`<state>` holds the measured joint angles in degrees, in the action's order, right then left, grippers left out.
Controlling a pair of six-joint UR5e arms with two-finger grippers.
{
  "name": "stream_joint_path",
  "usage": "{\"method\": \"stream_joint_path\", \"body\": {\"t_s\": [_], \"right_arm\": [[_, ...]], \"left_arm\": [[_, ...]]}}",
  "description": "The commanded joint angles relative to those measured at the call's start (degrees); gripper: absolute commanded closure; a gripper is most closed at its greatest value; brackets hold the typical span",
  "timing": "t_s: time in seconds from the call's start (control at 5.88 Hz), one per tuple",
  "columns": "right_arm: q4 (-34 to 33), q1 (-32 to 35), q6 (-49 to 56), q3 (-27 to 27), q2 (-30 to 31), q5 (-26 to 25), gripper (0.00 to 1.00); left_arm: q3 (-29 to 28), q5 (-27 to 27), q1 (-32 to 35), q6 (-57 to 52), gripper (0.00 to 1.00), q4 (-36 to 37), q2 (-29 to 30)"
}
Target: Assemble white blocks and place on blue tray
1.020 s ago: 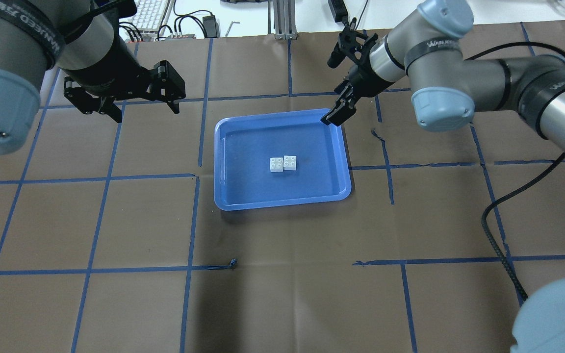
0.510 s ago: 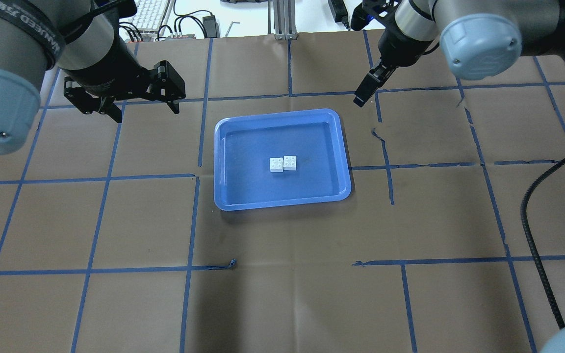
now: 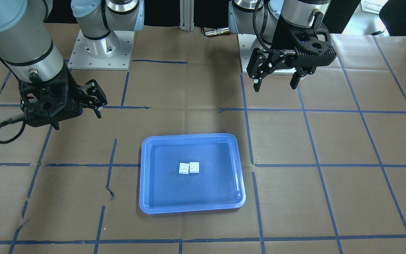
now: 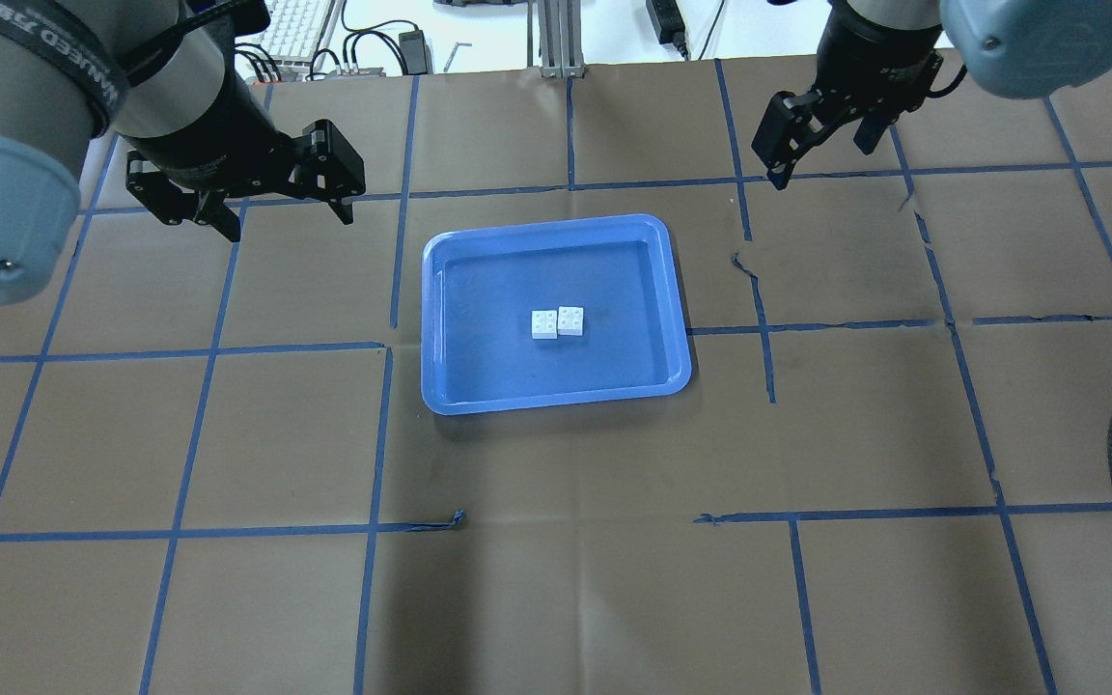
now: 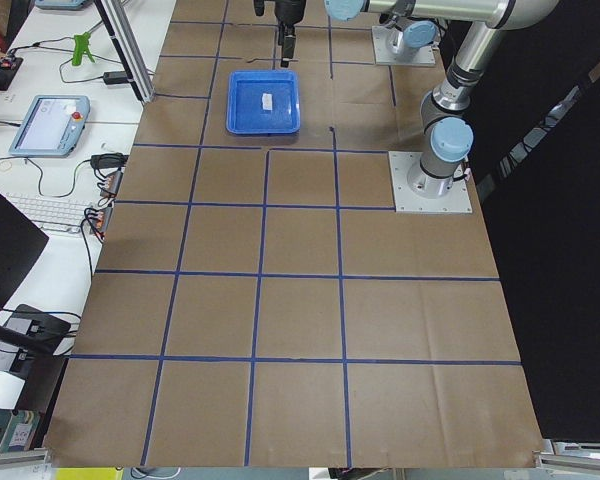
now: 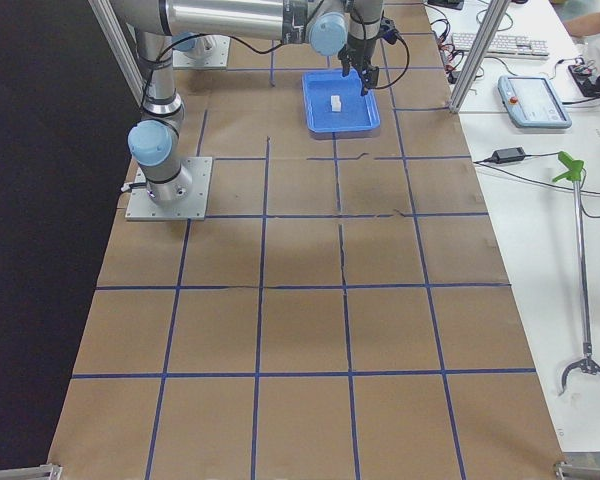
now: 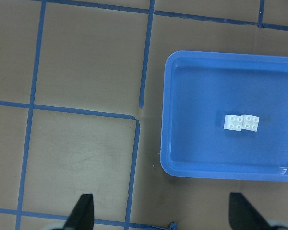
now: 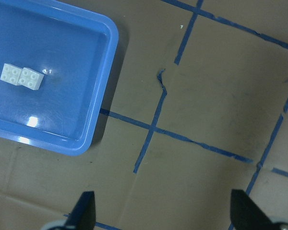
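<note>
Overhead exterior cuts the right arm off at its top edge; only the right claw (image 4: 820, 159) shows, fingers spread wide and empty above the brown paper-covered counter (image 4: 566, 598). The left claw (image 4: 286, 217) also gapes wide, holding nothing. Between them, the large rectangular blue plastic tray (image 4: 498, 372) holds two small white studded plastic blocks (image 4: 557, 321) near its middle, side by side and touching. Whether they are clipped together is hard to tell.
</note>
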<state>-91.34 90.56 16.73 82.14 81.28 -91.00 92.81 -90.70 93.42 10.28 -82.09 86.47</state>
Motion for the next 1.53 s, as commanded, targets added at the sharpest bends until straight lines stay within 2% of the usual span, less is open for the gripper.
{"method": "stream_joint_path", "body": {"t_s": [0.0, 0.17, 1.36], "right_arm": [[5.35, 0.23, -9.40, -0.14, 4.12, -1.02, 0.00], [6.08, 0.23, -10.48, 0.21, 6.15, -0.41, 0.00], [6.17, 0.15, -11.02, 0.83, 6.17, 0.83, 0.00]], "left_arm": [[0.00, 0.00, 0.00, 0.00, 0.01, 0.00, -0.07], [0.00, 0.00, 0.00, 0.00, 0.01, 0.00, -0.07], [0.00, -0.18, 0.00, -0.17, 0.01, -0.09, -0.16]]}}
